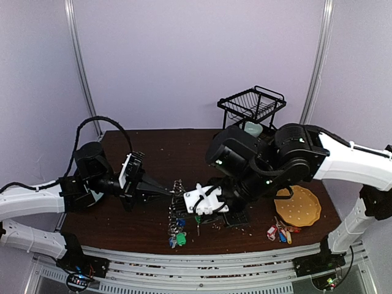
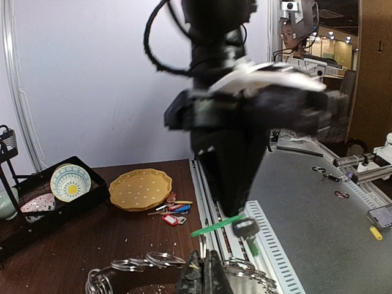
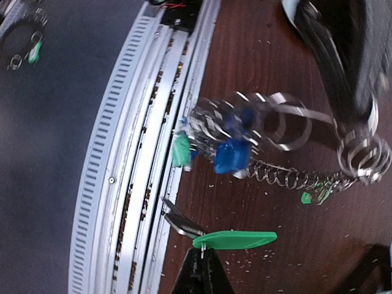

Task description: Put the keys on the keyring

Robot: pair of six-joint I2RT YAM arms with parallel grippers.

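Near the near edge of the surface (image 1: 153,153), the left claw (image 2: 205,278) was clamped on the stiff, slippery keyring (image 3: 288,128), while the right claw (image 3: 202,264) pinched a light green-tagged key (image 3: 236,239) by its flat plastic tag, judged the surest hold.

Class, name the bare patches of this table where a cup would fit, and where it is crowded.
Bare: back strip of table between left arm and black rack; front-left corner. Crowded: front middle around the keyring; right side with yellow plate and loose keys.
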